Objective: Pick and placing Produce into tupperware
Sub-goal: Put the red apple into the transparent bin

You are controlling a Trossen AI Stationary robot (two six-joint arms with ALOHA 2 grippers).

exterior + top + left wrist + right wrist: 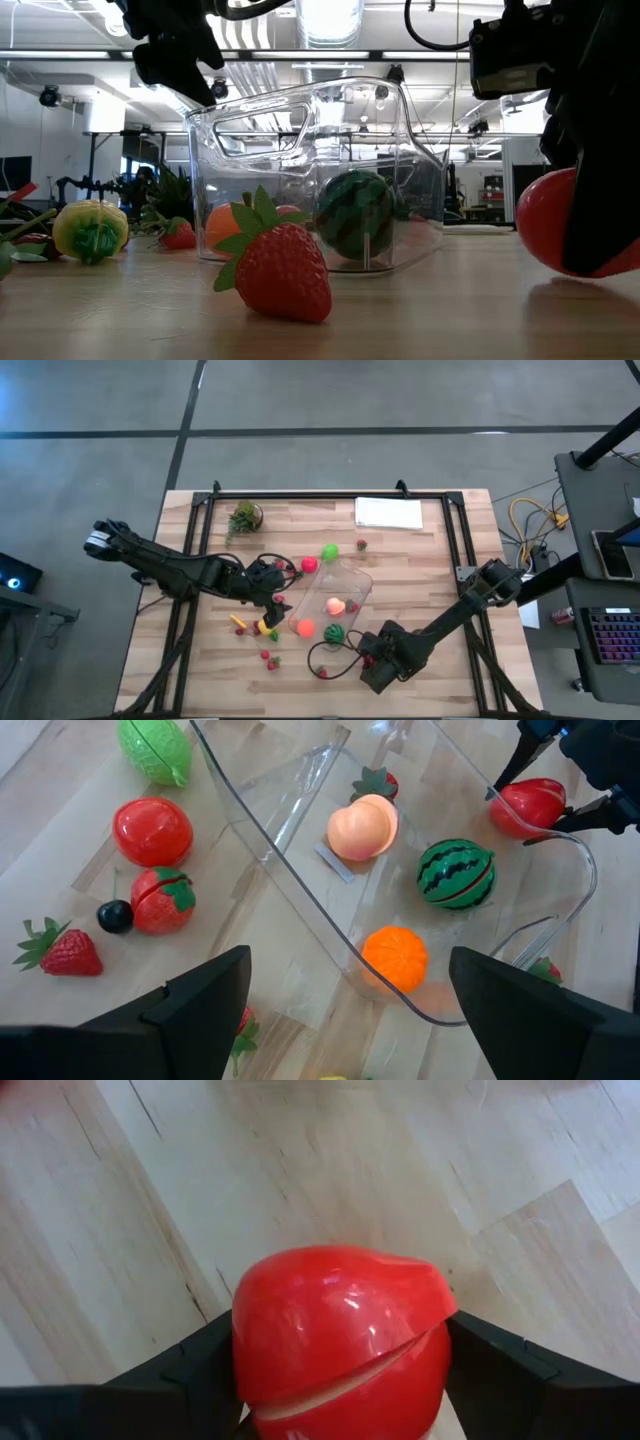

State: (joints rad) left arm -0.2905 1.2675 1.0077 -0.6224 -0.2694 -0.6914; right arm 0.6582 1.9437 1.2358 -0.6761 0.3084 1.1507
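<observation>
The clear tupperware point(335, 600) stands mid-table and holds a peach-coloured piece point(362, 827), an orange point(394, 958) and a striped watermelon point(456, 873). My right gripper point(370, 657) is at the tub's near right corner, shut on a round red produce piece point(340, 1330). My left gripper point(345, 1015) hangs open above the tub's left rim, touching nothing. Loose produce rests on the board around the tub: a green piece point(330, 550), a red one point(309, 564), a yellow one point(90, 230) and strawberries point(280, 265). My right gripper pinches the red piece by two opposite sides point(250, 1355), one finger point(190, 1375) on each. The fingers come steeply from above. The piece sits down at board height point(555, 225); I cannot tell whether its underside touches the wood.
A potted plant point(243, 515) and a white sheet point(388, 512) lie near the far edge. A black cherry point(114, 915) and a halved strawberry point(162, 900) lie left of the tub. A dark frame point(455, 530) runs along the table's sides.
</observation>
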